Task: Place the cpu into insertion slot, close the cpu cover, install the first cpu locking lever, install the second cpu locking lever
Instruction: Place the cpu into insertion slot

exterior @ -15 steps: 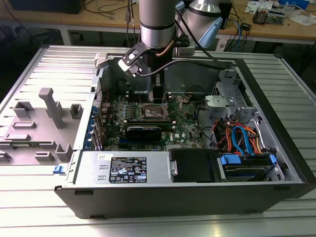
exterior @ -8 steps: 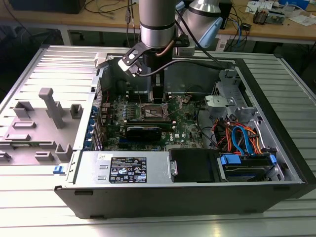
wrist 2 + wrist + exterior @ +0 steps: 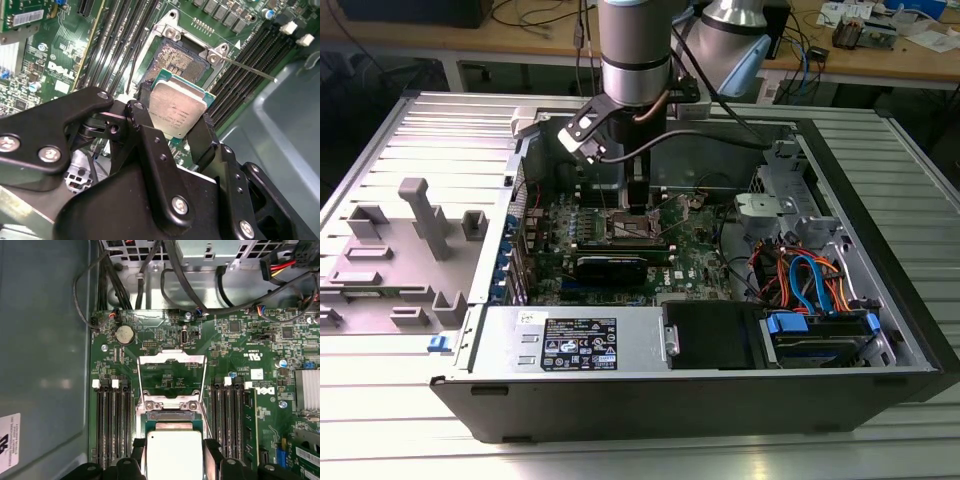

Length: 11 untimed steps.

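Gripper [image 3: 174, 114] is down over the motherboard [image 3: 240, 355], jaws clamped on the cpu [image 3: 179, 106] by two opposite edges. The chip hangs just above the slot [image 3: 172, 59], not seated. Cover [image 3: 170, 357] is swung open beside the slot, and a thin lever [image 3: 250, 69] sticks out loose beside it.

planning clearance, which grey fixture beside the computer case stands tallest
The T-topped post at the exterior view's left; the other grey blocks around it sit much lower.
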{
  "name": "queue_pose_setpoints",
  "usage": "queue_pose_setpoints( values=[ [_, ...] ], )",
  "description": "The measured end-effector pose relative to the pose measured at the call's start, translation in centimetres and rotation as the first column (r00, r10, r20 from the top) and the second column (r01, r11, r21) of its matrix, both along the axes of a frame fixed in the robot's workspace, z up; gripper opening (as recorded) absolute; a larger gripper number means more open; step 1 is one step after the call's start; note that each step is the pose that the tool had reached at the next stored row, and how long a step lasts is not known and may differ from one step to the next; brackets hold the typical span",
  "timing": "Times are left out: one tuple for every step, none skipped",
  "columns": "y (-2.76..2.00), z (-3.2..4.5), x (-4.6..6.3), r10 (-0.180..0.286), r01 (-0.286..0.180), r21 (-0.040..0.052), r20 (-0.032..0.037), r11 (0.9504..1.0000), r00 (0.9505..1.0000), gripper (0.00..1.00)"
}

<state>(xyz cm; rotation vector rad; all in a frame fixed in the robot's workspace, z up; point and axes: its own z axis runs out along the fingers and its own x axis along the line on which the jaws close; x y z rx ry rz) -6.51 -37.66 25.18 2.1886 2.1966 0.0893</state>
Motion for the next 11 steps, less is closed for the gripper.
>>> queue_pose_setpoints(
  values=[
    [0.00,-0.16,0.0,0.005,-0.005,0.0000,0.0000,1.0000,1.0000,0.54],
    [0.00,-0.50,0.0,0.011,-0.011,-0.0001,0.0000,0.9999,0.9999,0.54],
    [0.00,-0.71,0.0,0.011,-0.011,-0.0001,-0.0001,0.9999,0.9999,0.54],
    [0.00,-0.89,0.0,0.011,-0.011,0.0000,0.0000,0.9999,0.9999,0.54],
    [0.00,-1.19,0.0,0.011,-0.011,0.0000,0.0000,0.9999,0.9999,0.54],
    [0.00,-1.38,0.0,0.011,-0.011,0.0000,0.0000,0.9999,0.9999,0.54],
    [0.00,-1.56,0.0,0.012,-0.012,-0.0001,0.0001,0.9999,0.9999,0.54],
    [0.01,-1.79,0.0,0.014,-0.014,-0.0007,-0.0001,0.9999,0.9999,0.54],
    [0.01,-1.92,-0.1,0.016,-0.016,-0.0008,0.0000,0.9999,0.9999,0.54],
    [0.01,-1.97,-0.1,0.016,-0.016,-0.0008,0.0000,0.9999,0.9999,0.54],
    [0.01,-2.02,-0.1,0.017,-0.017,-0.0010,-0.0001,0.9999,0.9999,0.54]
  ],
)
